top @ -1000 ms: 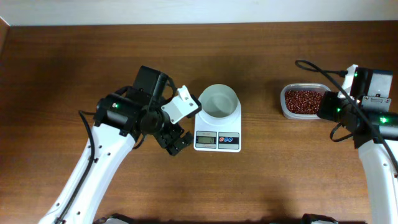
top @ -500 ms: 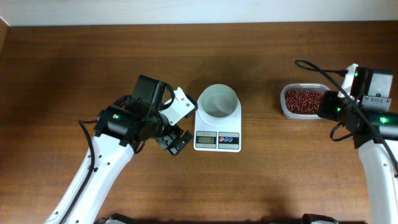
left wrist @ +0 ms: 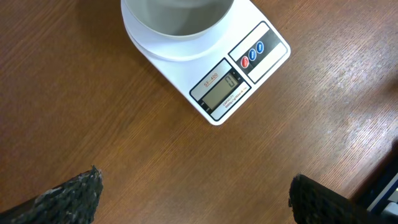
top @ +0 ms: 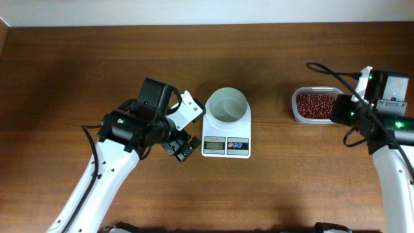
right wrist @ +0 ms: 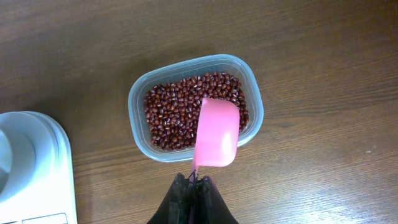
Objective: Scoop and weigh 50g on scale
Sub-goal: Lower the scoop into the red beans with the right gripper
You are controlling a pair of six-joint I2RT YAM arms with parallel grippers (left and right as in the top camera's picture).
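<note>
Left arm pose: a white arm with black joints rises from the lower left edge and bends toward the middle of the table [top: 291,188].
Left gripper [top: 189,129]: spread wide and holding nothing, just left of the scale [top: 226,146] and apart from it. Both fingers are dark.
Left wrist view: the 2 fingertips [left wrist: 74,193] sit in the bottom corners with rough dark pads, bare wood between them and the scale ahead.
Right arm pose: it comes up the right edge, with its black wrist beside the tub [top: 295,113] and a black cable [top: 323,68] looping above it.
Right gripper [right wrist: 193,183]: pinched closed on the thin handle of a pink scoop [right wrist: 217,134].
Scoop: smooth pink plastic with a rounded cup, over the right half of the tub. I cannot tell whether it touches the beans [right wrist: 171,115].
Beans: many small, glossy, red-brown ovals in a loose layer inside the tub, right of the scale and well apart from it.
Tub: clear plastic, rectangular with rounded corners.
Scale: flat white plastic, at the table's centre, with a grey display and red and blue buttons on its front edge. The digits are too small to read.
Bowl [top: 228,105]: round, white and smooth, standing on the scale's platform.
Table: dark brown wood with visible grain.
</note>
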